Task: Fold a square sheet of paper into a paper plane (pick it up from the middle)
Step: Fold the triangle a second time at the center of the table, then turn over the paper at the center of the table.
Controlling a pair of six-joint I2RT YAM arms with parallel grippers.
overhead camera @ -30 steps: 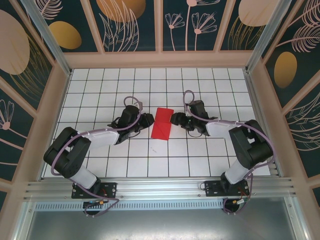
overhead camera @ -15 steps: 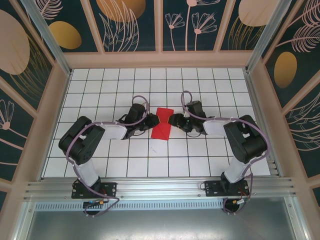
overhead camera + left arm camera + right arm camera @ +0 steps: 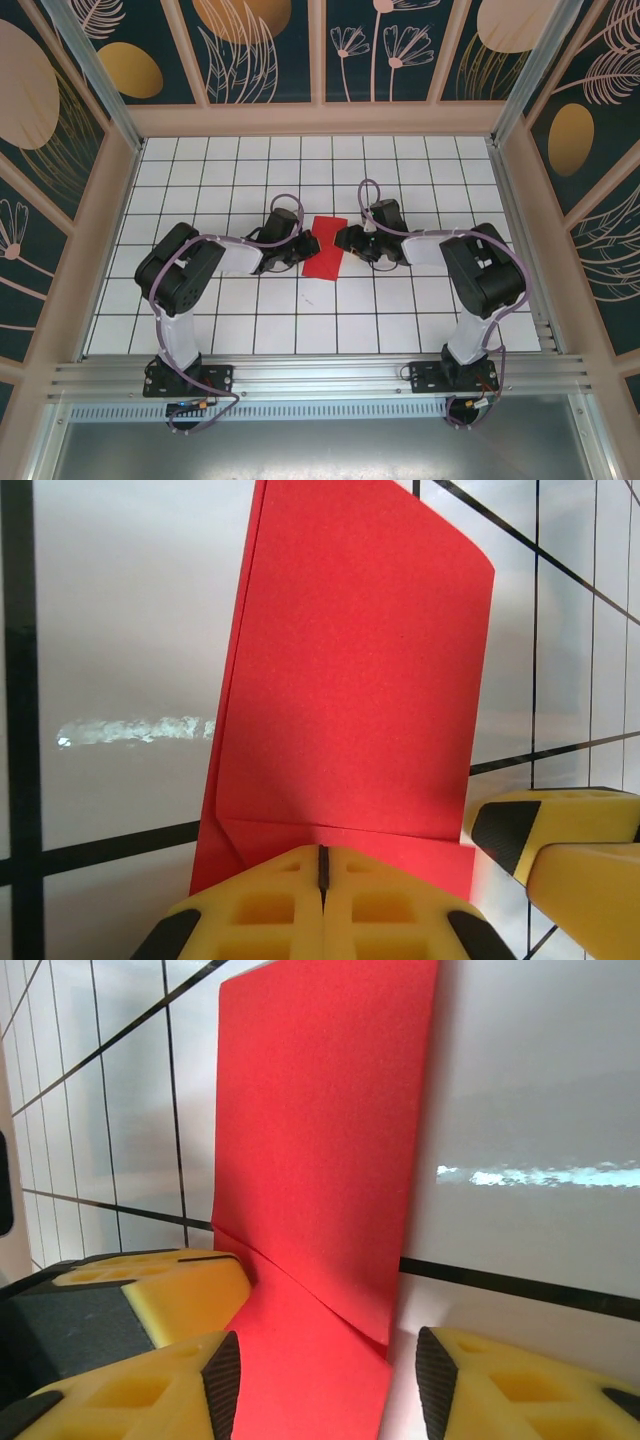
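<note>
Moved inward, left tool (image 3: 322,855) sits closed against the red paper (image 3: 325,256), right tool (image 3: 325,1360) parted astride it.

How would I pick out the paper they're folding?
Look at the white tiled table inside the patterned enclosure. Near its middle, between the left gripper and the right gripper, sits the sheet of paper. It is the one bright red thing there, a folded, roughly rectangular piece.

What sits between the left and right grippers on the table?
The folded red sheet of paper lies between them, as the top view shows. The left gripper meets one edge and the right gripper the opposite edge.
</note>
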